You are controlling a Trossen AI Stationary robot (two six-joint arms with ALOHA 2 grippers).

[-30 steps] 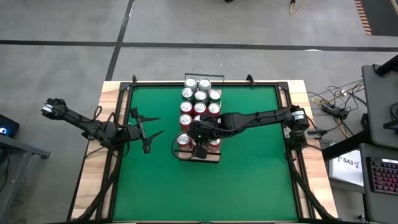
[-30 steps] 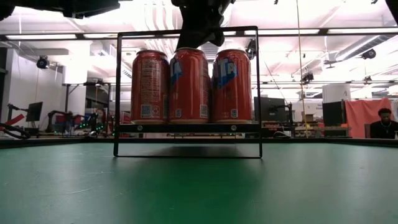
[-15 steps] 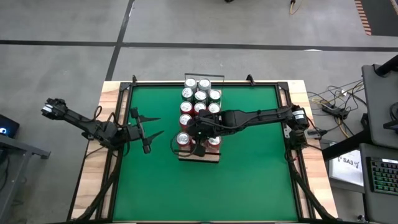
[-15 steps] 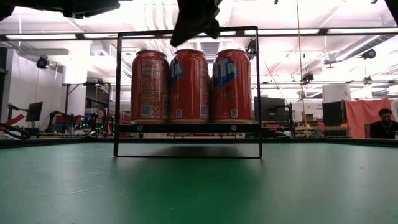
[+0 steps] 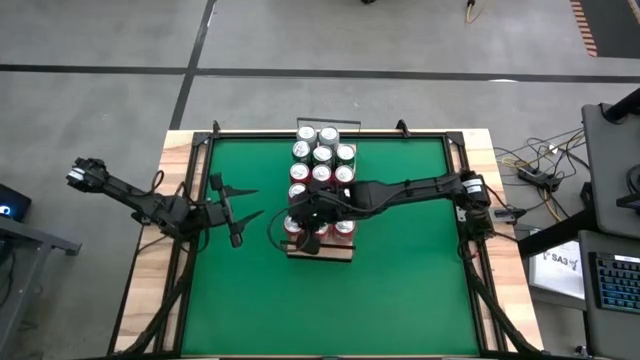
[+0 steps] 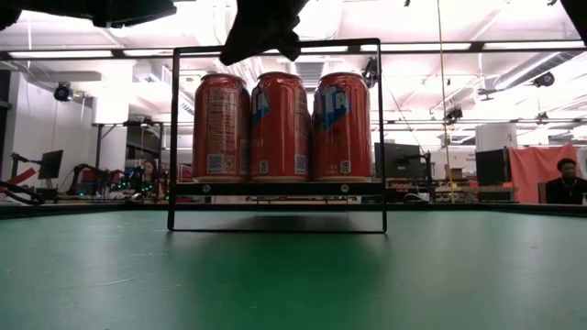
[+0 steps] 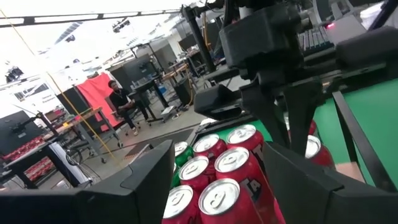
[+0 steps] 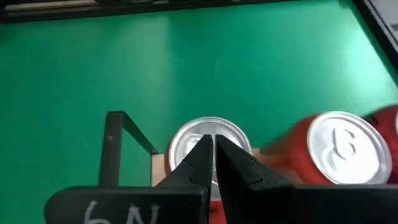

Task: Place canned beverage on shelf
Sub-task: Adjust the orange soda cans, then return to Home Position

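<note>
The shelf [image 5: 320, 250] stands in the middle of the green mat [image 5: 400, 290] with three red cans [image 6: 281, 126] side by side on it. The right gripper [image 8: 213, 163] hovers above the can at the shelf's left end, its fingers closed together and empty. The left gripper [image 5: 240, 205] waits near the mat's left edge, half open, holding nothing
</note>
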